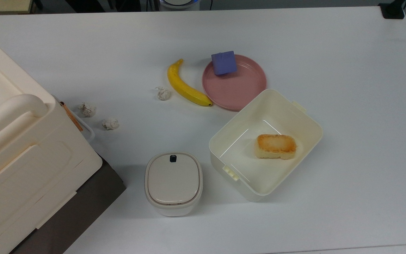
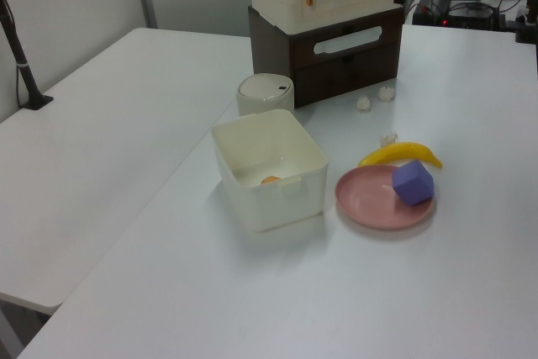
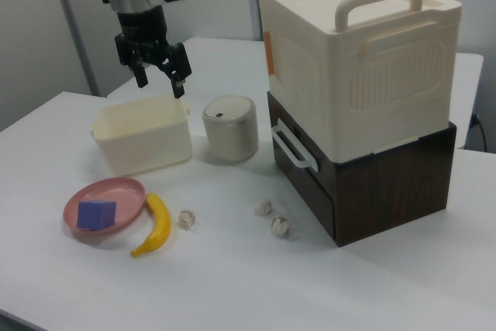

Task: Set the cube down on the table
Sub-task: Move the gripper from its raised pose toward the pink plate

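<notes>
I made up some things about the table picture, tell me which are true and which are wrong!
1. The cube is sitting on the pink plate. True.
2. The banana is inside the open cream box. False: it lies on the table beside the plate.
3. A piece of bread lies in the open cream box. True.
4. The gripper is holding the cube. False: it hangs open high up, nothing in it.
5. The small round bin has its lid off. False: the lid is on.
</notes>
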Tool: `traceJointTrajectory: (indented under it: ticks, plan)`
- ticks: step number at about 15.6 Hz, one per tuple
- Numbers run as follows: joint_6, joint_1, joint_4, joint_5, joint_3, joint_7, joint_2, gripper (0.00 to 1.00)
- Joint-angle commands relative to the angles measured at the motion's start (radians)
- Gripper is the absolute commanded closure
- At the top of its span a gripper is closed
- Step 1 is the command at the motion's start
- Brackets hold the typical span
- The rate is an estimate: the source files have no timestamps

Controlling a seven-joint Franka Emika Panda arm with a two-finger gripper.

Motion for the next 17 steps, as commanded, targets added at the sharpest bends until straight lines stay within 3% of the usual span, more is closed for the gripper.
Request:
traceJointTrajectory:
  ticks: [1, 14, 17]
  plan:
    - [-0.026, -0.008, 0.004, 0.004, -0.015, -0.008, -0.006, 0.00]
    - [-0.032, -0.028, 0.000, -0.013, -0.012, 0.017, 0.003, 0.00]
    - [-0.027, -0.019, -0.004, -0.064, -0.001, 0.138, 0.006, 0.00]
